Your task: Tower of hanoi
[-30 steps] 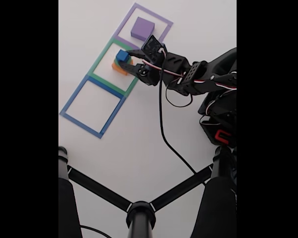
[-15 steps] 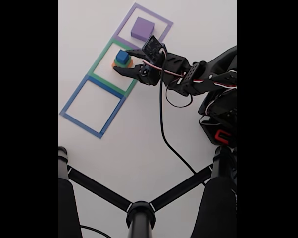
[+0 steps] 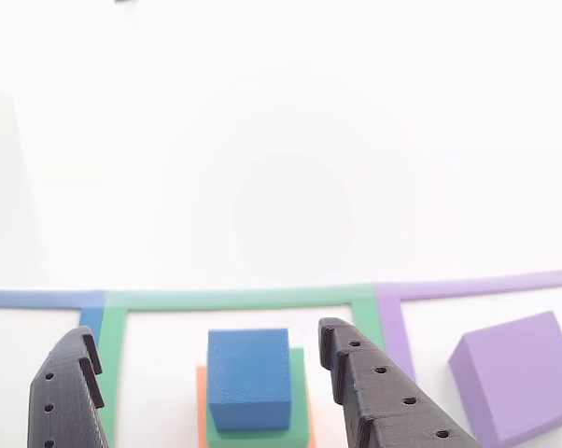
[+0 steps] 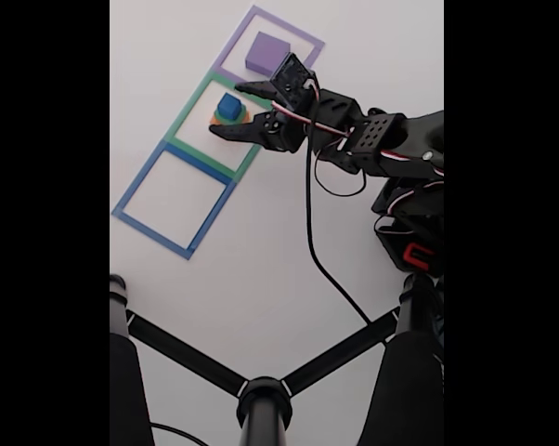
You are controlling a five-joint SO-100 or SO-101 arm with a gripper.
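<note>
**Me:** Alignment first. In the other view my gripper [image 3: 211, 373] is spread wide, holding nothing, one finger on each side of the blue cube [image 3: 249, 376] with a clear gap both ways. I'd say the step is backing away from that cube, now released on the stack, so I want the fingers to clear its flat sides and the green block [image 3: 302, 411] under it.

**Partner:** And the orange block [image 3: 200, 401]?

**Me:** At the bottom, a sliver showing. The purple block [image 3: 522, 376] sits apart in the purple tape outline [image 3: 468, 286].

**Partner:** The fixed view?

**Me:** The gripper [image 4: 226, 111] straddles the stack inside the green tape outline [image 4: 185, 119]; the blue cube [image 4: 229, 106] lies between the open fingertips, untouched as far as I can tell.
</note>
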